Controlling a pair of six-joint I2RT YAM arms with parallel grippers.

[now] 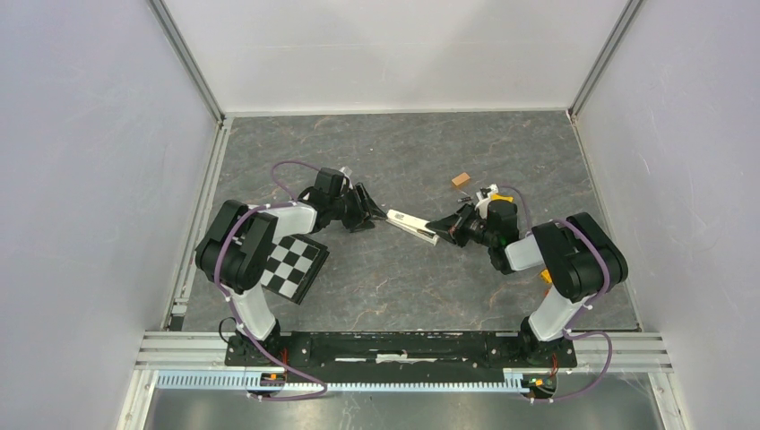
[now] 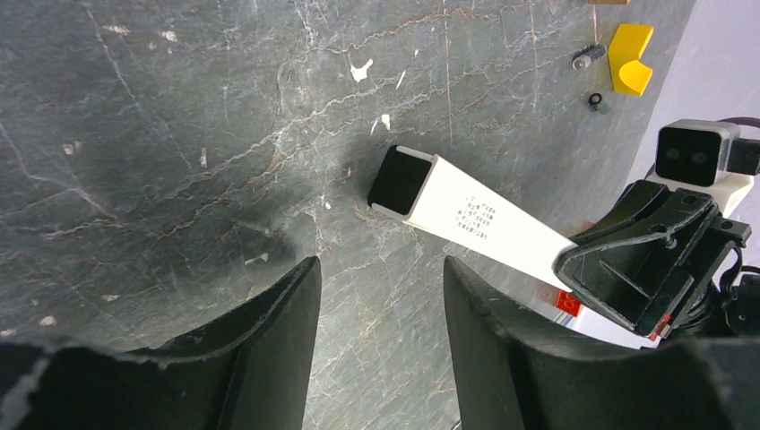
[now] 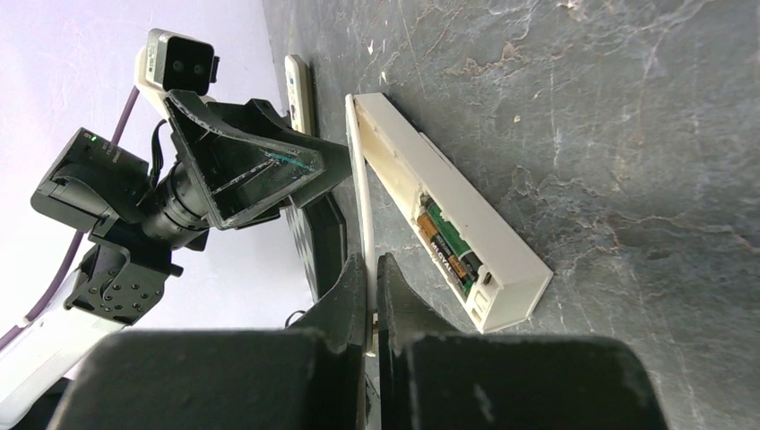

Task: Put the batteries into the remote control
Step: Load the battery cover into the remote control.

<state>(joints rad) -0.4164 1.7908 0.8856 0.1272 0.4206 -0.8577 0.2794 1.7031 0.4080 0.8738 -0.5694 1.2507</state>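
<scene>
Robotics lab test cell. Evidence: plain pale grey enclosure walls (image 1: 90,134) on three sides, joined by bare aluminium corner posts (image 1: 188,58). Dark grey stone-pattern table top (image 1: 403,152). Slotted aluminium extrusion rail (image 1: 179,344) runs along its near edge, with a black base plate (image 1: 403,345) carrying two black-and-white robot arms, left (image 1: 242,251) and right (image 1: 574,260). Black-and-white checkerboard board (image 1: 296,262) lies near the table's left edge. Exposed purple cable (image 1: 291,163) loops off the arms.

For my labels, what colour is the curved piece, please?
The curved piece is yellow, clearest in the left wrist view.
</scene>
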